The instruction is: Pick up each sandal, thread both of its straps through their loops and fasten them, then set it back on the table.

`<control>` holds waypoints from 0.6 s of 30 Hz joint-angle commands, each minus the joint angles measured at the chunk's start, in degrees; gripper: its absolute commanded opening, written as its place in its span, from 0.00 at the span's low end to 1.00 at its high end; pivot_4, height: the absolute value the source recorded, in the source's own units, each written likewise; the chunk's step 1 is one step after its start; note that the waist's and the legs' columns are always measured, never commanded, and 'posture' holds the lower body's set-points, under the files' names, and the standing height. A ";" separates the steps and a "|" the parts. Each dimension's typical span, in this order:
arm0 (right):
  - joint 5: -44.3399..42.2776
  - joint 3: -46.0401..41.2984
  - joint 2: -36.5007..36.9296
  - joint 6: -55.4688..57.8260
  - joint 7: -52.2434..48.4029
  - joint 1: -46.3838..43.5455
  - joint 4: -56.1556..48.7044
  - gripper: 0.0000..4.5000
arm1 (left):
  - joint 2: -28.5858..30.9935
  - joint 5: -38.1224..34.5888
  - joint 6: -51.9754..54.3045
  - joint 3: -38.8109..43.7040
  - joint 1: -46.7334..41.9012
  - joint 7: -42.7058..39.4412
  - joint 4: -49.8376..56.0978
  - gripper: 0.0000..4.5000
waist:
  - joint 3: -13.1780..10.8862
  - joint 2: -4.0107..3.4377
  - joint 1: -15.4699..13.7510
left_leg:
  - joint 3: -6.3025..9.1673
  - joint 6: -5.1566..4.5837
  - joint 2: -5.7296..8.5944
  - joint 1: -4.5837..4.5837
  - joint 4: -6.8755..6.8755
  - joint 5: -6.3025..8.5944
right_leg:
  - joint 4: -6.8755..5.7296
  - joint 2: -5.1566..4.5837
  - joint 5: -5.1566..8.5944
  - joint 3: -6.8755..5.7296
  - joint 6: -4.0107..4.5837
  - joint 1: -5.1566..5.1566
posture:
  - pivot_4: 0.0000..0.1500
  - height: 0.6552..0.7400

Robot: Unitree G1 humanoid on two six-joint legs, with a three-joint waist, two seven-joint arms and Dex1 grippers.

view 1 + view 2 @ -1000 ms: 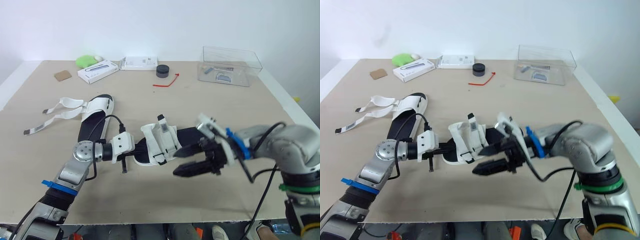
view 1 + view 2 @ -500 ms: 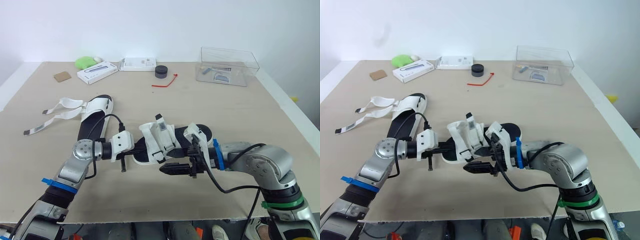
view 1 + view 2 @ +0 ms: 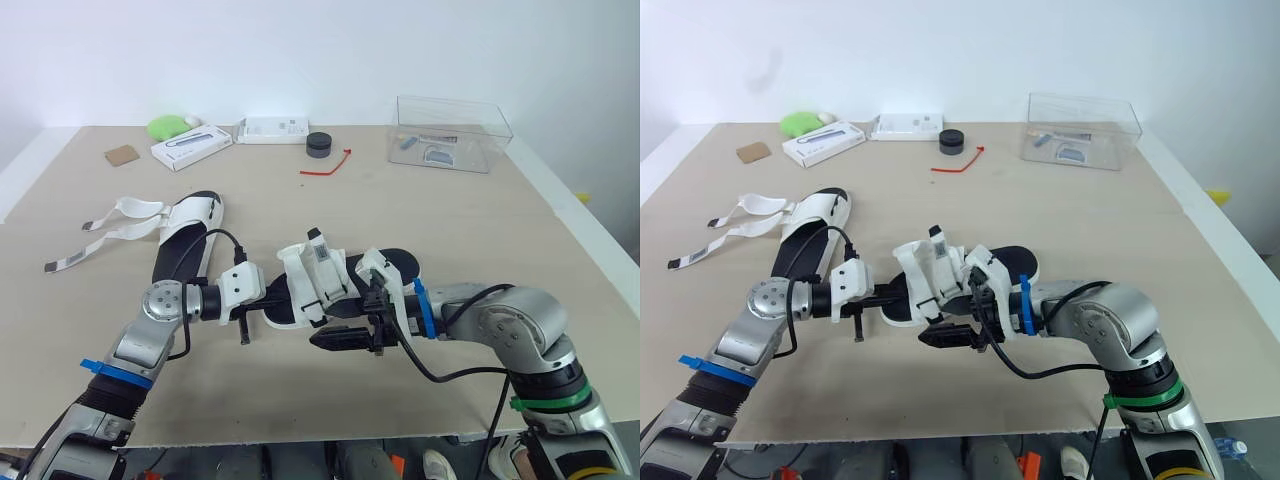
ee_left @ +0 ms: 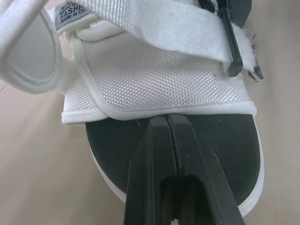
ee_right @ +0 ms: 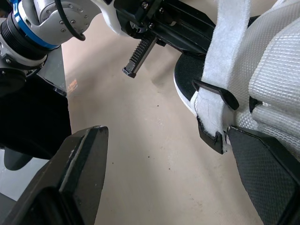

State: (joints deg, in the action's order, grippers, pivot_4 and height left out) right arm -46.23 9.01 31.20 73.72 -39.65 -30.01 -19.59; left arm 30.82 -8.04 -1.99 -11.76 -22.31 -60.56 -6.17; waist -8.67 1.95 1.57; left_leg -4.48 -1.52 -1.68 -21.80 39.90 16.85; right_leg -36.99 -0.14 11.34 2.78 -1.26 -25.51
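Observation:
A sandal (image 3: 330,283) with a black sole and white straps lies on the table's middle. My left gripper (image 3: 272,301) rests shut on the sole's near end; the left wrist view shows its fingers (image 4: 187,154) resting on top of the black sole (image 4: 225,140) just below the white mesh upper. My right gripper (image 3: 322,338) is open at the sandal's front side. Its wide-apart fingers (image 5: 79,173) flank the hanging strap end (image 5: 213,101) with its black loop. The second sandal (image 3: 185,235) lies flat at the left, its two straps (image 3: 110,222) spread loose.
At the back stand a clear plastic box (image 3: 455,132), a black puck (image 3: 319,144), a red cord (image 3: 327,166), two white boxes (image 3: 190,146) (image 3: 275,129), a green object (image 3: 168,126) and a brown card (image 3: 124,155). The table's front edge (image 3: 300,440) runs close below the grippers.
My right gripper has swung left from beside the sandal to its front side, close to the hanging strap end. The left gripper stays shut on top of the sole.

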 commanded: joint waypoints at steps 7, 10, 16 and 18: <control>0.15 -1.38 -2.40 3.85 2.93 -2.24 3.88 0.01 | 0.16 1.16 0.71 -1.63 1.41 -0.50 0.73 0.00 | 0.00 -0.01 -0.06 | -0.02 -0.01 0.10 0.00 -0.05 0.01 | 0.01 -0.09 -0.03 0.01 0.14 0.04 | 1.00 1.00; -0.10 -1.54 -2.34 5.06 3.09 -2.39 4.10 0.01 | 0.08 1.22 0.65 -1.67 1.55 -0.38 0.79 0.00 | 0.00 -0.01 -0.06 | -0.02 -0.02 0.13 -0.02 -0.06 0.04 | 0.03 -0.14 -0.01 0.00 0.12 0.04 | 1.00 1.00; -7.49 -0.30 2.84 15.44 -3.12 -1.92 0.48 0.01 | -0.02 1.26 0.71 -1.72 2.07 -0.10 1.09 0.00 | -0.01 -0.01 -0.10 | 0.02 -0.02 0.14 -0.02 -0.07 0.04 | 0.03 -0.15 0.00 -0.02 0.12 0.05 | 1.00 1.00; -8.94 0.07 4.42 16.81 -4.51 -1.78 -0.90 0.01 | -0.06 1.26 0.84 -1.75 2.18 -0.01 1.28 0.00 | -0.01 -0.01 -0.17 | 0.04 -0.06 0.14 -0.05 -0.09 0.08 | 0.07 -0.20 0.03 -0.03 0.12 0.05 | 1.00 1.00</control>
State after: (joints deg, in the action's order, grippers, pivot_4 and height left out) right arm -52.38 9.07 34.91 89.04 -42.09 -31.53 -17.72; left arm 30.44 -7.95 -2.09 -11.89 -21.41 -60.10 -4.85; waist -8.68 1.94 1.40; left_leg -4.44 -1.58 -1.53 -21.85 39.81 16.93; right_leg -36.92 -0.35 11.37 2.75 -1.14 -25.46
